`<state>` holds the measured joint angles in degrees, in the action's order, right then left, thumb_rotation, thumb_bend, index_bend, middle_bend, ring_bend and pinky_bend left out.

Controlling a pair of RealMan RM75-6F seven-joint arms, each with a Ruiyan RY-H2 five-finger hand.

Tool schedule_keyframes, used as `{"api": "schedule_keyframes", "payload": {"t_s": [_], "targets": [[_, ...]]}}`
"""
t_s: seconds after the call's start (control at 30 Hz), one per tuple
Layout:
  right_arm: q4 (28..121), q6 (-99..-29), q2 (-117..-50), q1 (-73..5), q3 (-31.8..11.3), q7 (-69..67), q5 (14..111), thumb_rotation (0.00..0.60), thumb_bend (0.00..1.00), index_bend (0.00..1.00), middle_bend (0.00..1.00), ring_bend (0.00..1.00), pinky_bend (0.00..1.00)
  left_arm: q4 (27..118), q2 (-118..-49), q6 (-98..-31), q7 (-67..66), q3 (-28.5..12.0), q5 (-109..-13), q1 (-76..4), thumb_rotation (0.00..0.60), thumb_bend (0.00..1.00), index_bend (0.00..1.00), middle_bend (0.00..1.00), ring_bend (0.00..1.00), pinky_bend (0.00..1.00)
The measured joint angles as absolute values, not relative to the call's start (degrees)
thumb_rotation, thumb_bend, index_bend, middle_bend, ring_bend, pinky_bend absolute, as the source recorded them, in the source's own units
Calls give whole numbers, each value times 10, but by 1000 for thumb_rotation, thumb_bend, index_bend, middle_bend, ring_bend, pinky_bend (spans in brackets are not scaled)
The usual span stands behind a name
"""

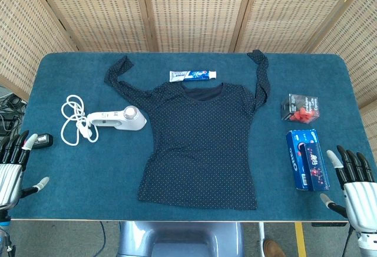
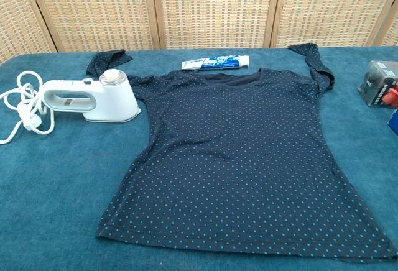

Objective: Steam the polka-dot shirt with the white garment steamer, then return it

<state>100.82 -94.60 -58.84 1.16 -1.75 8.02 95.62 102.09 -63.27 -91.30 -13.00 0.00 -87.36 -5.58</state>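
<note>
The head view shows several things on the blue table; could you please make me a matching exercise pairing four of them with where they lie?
Things:
1. garment steamer
2. toothpaste tube
3. Oreo box
4. polka-dot shirt

Places:
A. beyond the shirt's neckline
B. middle of the table
C. beside the robot's left hand's side of the shirt, with a coiled cord
D. near the right hand

Pairs: 1-C, 2-A, 3-D, 4-B

Polka-dot shirt (image 2: pixel 242 159) flat on blue cloth; white garment steamer (image 2: pixel 93 99) beside left sleeve, toothpaste tube (image 2: pixel 216 63) above collar.
</note>
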Motion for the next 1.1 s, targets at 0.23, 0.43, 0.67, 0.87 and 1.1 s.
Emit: {"api": "schedule_keyframes", "payload": {"t_s": [0.23,0.43,0.67,0.87,1.1], "targets": [[1009,-946,-588,12,-18,78,955,600,0,52,0,0,0,1020,-633,-910,-131,-3,-870,-54,600,0,0,0,0,0],[1012,-946,-588,12,-19,76,955,600,0,54,0,0,0,1013,-638,-891,-129,-15,-855,-64,600,0,0,0,0,0],[1014,-936,-591,8,-23,86,944,600,0,54,0,0,0,952,-666,-801,-82,-57,-825,-130,600,1,0,0,0,0],[1013,-917,-596,1,-26,98,931,600,0,54,0,0,0,853,-721,-679,-29,-89,-797,-214,600,204,0,0,0,0],[1011,-903,-601,-4,-29,109,913,600,0,54,0,0,0,715,-811,-599,29,-113,-771,-285,600,252,0,0,0,0]]}}
